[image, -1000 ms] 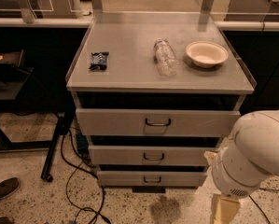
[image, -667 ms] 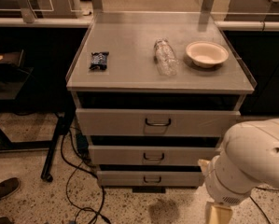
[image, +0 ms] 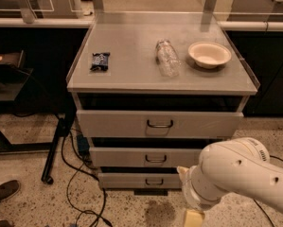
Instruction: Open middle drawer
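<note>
Landmark: the middle drawer, the second of three grey fronts under the desk, with a small dark loop handle at its centre.
Middle drawer: a dark gap runs along the top of its front; my arm hides its right end.
My tool: below and to the right of the middle drawer's handle, at the bottom edge of the view, clear of the handle. Two pale tan fingers show, spread wide apart, so I can tell it is open.
My arm: bulky and white, in front of the middle drawer's right side.
Top drawer: directly above the middle drawer, with a taller, wider front.
Bottom drawer: directly below it, with the thinnest front.
Dark packet: on the desk, above and left of the middle drawer.
Clear bottle: lying on its side on the desk, above the middle drawer's handle.
Bowl: on the desk, above and right of the middle drawer, near the bottle but apart from it.
Cables: on the floor, left of and below the middle drawer.
</note>
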`<act>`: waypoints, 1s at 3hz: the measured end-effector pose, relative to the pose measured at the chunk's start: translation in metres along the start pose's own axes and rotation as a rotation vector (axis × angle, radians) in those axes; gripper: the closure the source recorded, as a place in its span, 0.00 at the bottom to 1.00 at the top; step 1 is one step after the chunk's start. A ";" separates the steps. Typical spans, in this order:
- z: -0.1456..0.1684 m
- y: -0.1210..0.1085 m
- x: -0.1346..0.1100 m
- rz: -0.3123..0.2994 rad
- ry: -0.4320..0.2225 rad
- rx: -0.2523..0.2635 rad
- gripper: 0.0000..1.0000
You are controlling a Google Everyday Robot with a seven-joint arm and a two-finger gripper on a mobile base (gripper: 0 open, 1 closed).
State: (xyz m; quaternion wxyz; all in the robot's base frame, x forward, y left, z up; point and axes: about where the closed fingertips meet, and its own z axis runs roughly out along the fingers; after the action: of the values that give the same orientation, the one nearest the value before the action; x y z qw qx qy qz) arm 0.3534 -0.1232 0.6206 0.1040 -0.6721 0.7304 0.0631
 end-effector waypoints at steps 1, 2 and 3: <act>0.000 -0.001 0.000 0.000 -0.002 0.005 0.00; 0.021 -0.004 -0.001 0.026 -0.024 0.014 0.00; 0.045 -0.019 -0.007 0.048 -0.045 0.049 0.00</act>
State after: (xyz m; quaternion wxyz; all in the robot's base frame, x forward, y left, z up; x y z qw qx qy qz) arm 0.3760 -0.1079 0.5790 0.1353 -0.6500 0.7452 0.0628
